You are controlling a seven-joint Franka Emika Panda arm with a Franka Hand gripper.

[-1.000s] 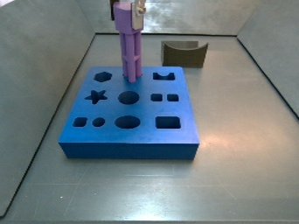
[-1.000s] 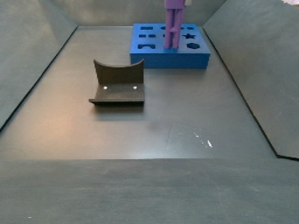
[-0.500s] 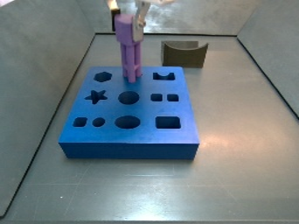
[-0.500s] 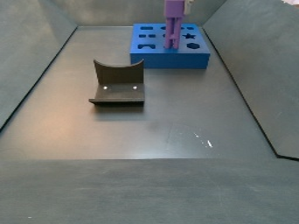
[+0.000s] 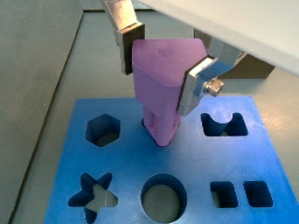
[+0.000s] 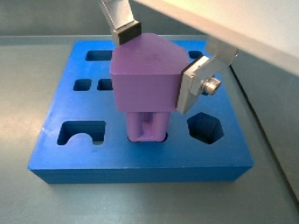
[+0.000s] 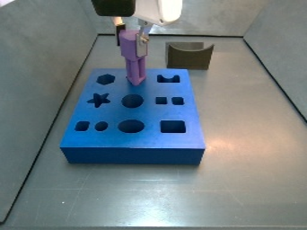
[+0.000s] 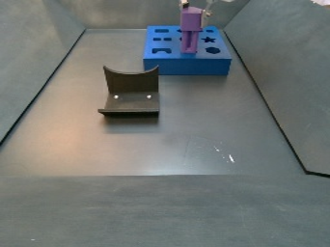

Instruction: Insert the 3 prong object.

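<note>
Fingers (image 5: pixel 201 77) of the gripper (image 5: pixel 163 57) are closed on the upper end of the 3 prong object (image 5: pixel 162 92), one silver plate on each flank of the purple piece; both wrist views show this clamp.

Change noted: against the side views of a second and half a second ago, the gripper (image 7: pixel 135 34) now sits lower over the blue board (image 7: pixel 135 148), and its white body has come into the picture. The 3 prong object (image 7: pixel 133 61) shows less length above the board than before, so it has gone down.

Position: the piece stands upright at the board's far row, in the middle opening. In a wrist view its lower end (image 6: pixel 145 131) lies inside that opening, below the board's top face, with the hexagonal hole (image 6: pixel 204 129) just beside it and the arched hole (image 6: pixel 79 135) on the opposite side. How deep it has gone cannot be told.

Judgement: insertion is under way and partly achieved; the prongs appear aligned with the opening. Remaining work is likely further descent, then release.

Elsewhere: the dark brown curved block (image 8: pixel 130 91) lies well apart from the board (image 8: pixel 194 66), untouched.
</note>
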